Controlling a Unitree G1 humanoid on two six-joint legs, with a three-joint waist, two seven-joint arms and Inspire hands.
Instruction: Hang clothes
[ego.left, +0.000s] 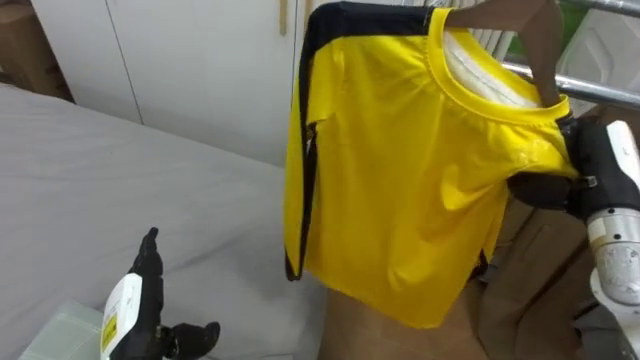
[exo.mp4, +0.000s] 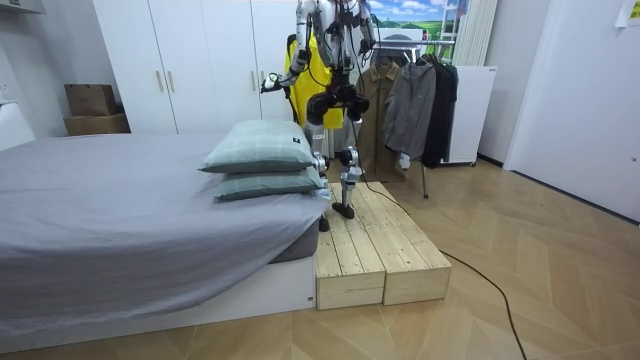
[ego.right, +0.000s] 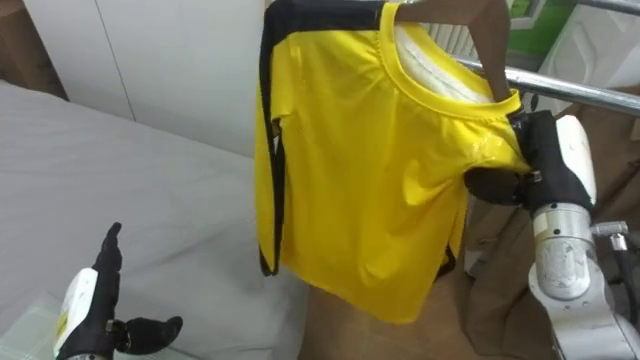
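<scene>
Yellow shirt (ego.left: 400, 170) on hanger (ego.left: 537, 45), shoulder inside right hand (ego.left: 598, 165)

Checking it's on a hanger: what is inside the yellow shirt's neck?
From the neck of the yellow shirt rises a brown hanger, over white inner fabric. The hanger's arms are covered by cloth. The right hand grips the shoulder.

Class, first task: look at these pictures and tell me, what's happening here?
The robot stands on a wooden platform between the bed and a clothes rack. Its right hand grips a yellow shirt on a brown hanger, held up beside the metal rail; whether the hanger is hooked on cannot be seen. Its left hand hangs open, low over the bed.
</scene>
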